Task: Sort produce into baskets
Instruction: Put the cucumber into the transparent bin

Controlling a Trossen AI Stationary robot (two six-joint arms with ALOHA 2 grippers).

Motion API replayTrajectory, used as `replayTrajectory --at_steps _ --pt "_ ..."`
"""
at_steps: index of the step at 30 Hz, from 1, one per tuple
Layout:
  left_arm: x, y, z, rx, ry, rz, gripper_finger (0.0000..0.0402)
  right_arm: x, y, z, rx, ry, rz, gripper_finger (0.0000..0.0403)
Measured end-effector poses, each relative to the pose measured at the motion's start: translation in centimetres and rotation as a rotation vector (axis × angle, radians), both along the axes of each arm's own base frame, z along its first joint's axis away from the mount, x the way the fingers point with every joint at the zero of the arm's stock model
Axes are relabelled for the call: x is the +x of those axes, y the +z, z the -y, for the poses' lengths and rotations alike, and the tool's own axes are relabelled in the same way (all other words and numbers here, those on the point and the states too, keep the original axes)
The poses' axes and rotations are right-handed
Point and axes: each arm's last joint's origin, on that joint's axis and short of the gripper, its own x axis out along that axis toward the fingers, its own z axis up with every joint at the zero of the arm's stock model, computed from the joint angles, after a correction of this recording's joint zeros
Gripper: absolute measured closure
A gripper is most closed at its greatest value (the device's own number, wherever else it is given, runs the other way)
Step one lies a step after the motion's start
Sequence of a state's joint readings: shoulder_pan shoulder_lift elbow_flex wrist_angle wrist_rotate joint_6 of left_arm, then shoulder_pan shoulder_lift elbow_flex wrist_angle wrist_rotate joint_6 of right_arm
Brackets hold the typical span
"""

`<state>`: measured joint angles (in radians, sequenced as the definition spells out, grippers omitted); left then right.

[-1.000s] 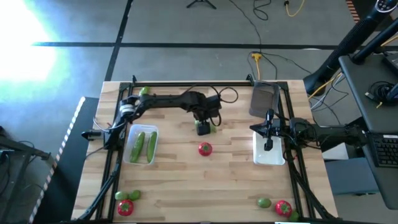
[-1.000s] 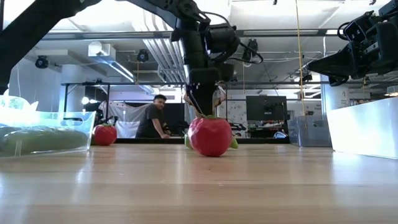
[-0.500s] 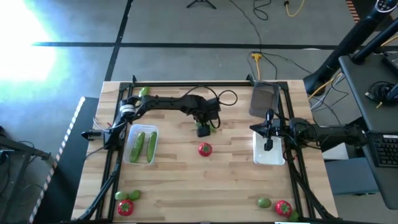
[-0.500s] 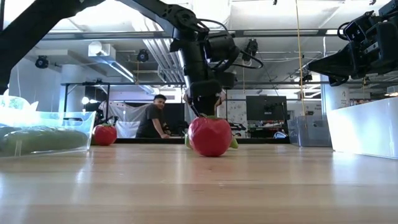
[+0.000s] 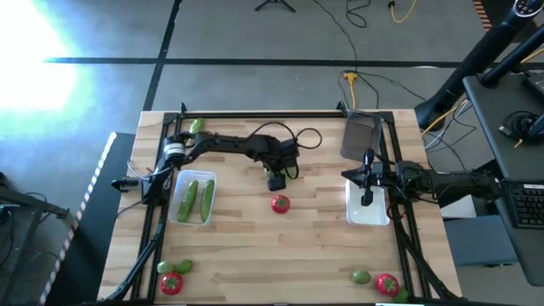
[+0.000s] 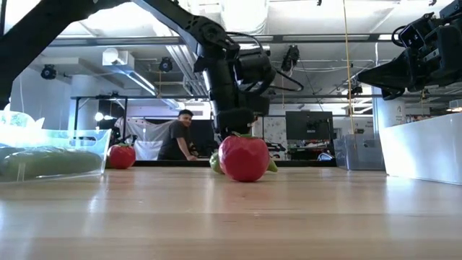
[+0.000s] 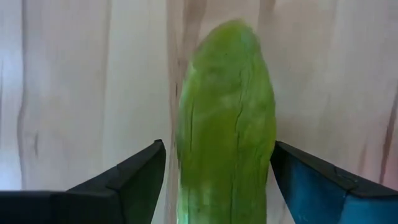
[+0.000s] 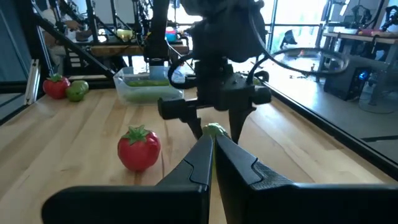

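Your left tool (image 5: pixel 276 180) stands spread astride a cucumber (image 7: pixel 227 124) lying on the tabletop (image 5: pixel 280 246), just behind the centre tomato (image 5: pixel 280 203); open wood surrounds that tomato; left of it a clear basket (image 5: pixel 192 198) holds two cucumbers; right of it your right tool (image 5: pixel 366 199), pressed together, hangs over a whitish basket (image 5: pixel 369 217).

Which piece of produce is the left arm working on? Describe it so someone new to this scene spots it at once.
Start at the wooden table and find the left gripper near its middle, above the lone tomato. Between its fingers lies a cucumber. It is not one of the cucumbers in the left basket, which holds two.
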<state>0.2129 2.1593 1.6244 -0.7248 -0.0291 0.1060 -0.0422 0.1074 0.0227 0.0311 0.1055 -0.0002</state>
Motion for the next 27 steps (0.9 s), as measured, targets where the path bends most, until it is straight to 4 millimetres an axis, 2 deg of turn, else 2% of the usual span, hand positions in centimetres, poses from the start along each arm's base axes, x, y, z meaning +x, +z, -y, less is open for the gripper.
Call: replayTrajectory --at_steps 5,10,13,16,19,22,24,27 --pt "-0.1 -0.3 0.1 -0.013 0.051 0.003 0.0162 0.0 0.0 0.0 0.000 0.000 0.000 0.0390" --pt "-0.5 -0.2 0.7 -0.038 0.110 -0.036 0.0220 0.0 0.0 0.0 0.000 0.000 0.000 0.0390" --pt "-1.4 0.9 1.7 -0.056 0.140 -0.095 0.0253 0.0 0.0 0.0 0.000 0.000 0.000 0.0390" --pt "-2.6 3.1 2.9 -0.074 0.205 -0.126 0.0257 0.0 0.0 0.0 0.000 0.000 0.000 0.0390" --pt "-4.4 5.5 4.7 -0.098 0.302 -0.165 0.0256 0.0 0.0 0.0 0.000 0.000 0.000 0.0390" --pt "-6.7 8.4 8.0 -0.085 0.389 -0.151 0.0241 0.0 0.0 0.0 0.000 0.000 0.000 0.0390" --pt "-9.0 10.0 10.5 -0.058 0.475 -0.129 0.0235 0.0 0.0 0.0 0.000 0.000 0.000 0.0390" --pt "-12.8 10.6 13.8 -0.069 0.676 -0.139 0.0235 0.0 0.0 0.0 0.000 0.000 0.000 0.0390"
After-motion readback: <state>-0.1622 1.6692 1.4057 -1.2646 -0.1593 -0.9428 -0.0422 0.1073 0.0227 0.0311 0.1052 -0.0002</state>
